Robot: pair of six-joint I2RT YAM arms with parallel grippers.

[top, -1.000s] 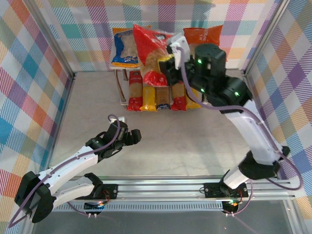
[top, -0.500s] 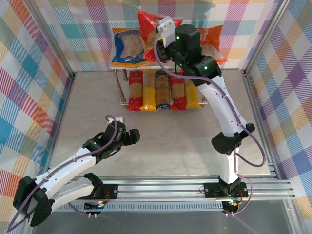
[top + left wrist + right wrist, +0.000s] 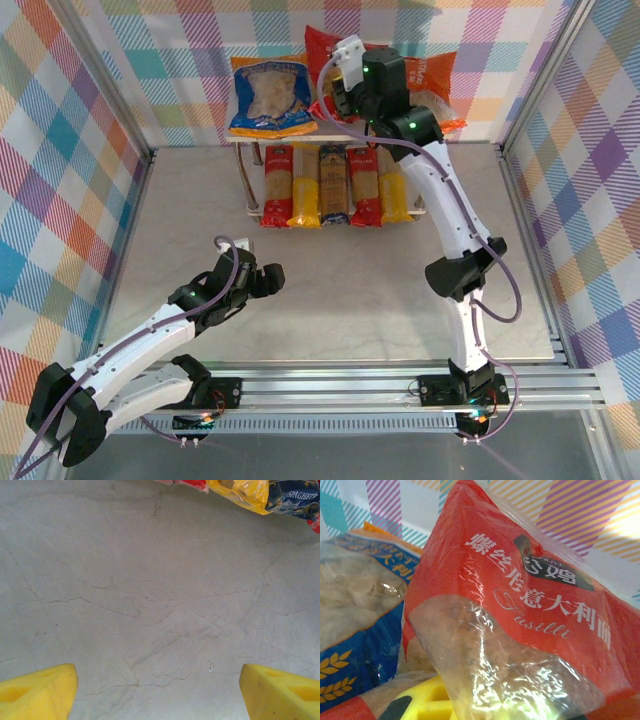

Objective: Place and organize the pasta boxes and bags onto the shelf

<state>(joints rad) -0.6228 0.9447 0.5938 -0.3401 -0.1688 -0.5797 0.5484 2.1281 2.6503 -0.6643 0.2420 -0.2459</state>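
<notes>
Lab test cell: plaid cloth walls (image 3: pixel 60 150), aluminium frame (image 3: pixel 340 385).

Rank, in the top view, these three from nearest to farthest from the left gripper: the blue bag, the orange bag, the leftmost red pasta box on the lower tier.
1. Leftmost red pasta box, low on the shelf, just beyond the left gripper.
2. Blue bag, on top, left end.
3. Orange bag, on top, right end.
</notes>
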